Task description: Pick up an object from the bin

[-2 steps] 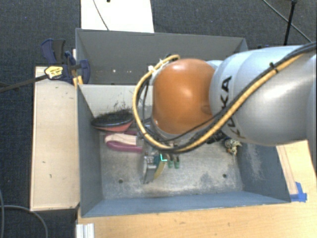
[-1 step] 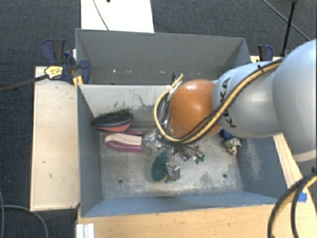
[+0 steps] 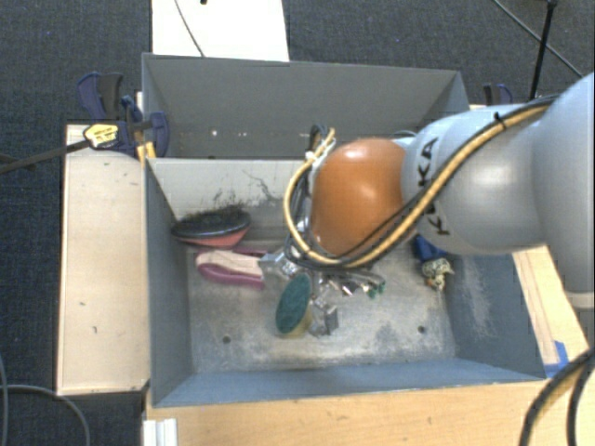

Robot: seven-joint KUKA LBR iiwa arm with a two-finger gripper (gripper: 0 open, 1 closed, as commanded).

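My gripper (image 3: 302, 294) is down near the bin floor at the centre, below the orange wrist cover, and it stands open. One metal fingertip (image 3: 277, 266) shows at the upper left of a dark green oval thing (image 3: 293, 307) and the other at its lower right. The green thing lies flat on the floor between them. Just to the left lies a pink and purple handle-shaped thing (image 3: 230, 268). Above that, against the left wall, rests a black-bristled brush with a pink back (image 3: 212, 225).
A small blue and yellow thing (image 3: 433, 266) lies at the right of the bin floor, partly under the arm. The arm and its orange cover hide the middle back of the bin. The front strip of the floor is bare grey metal.
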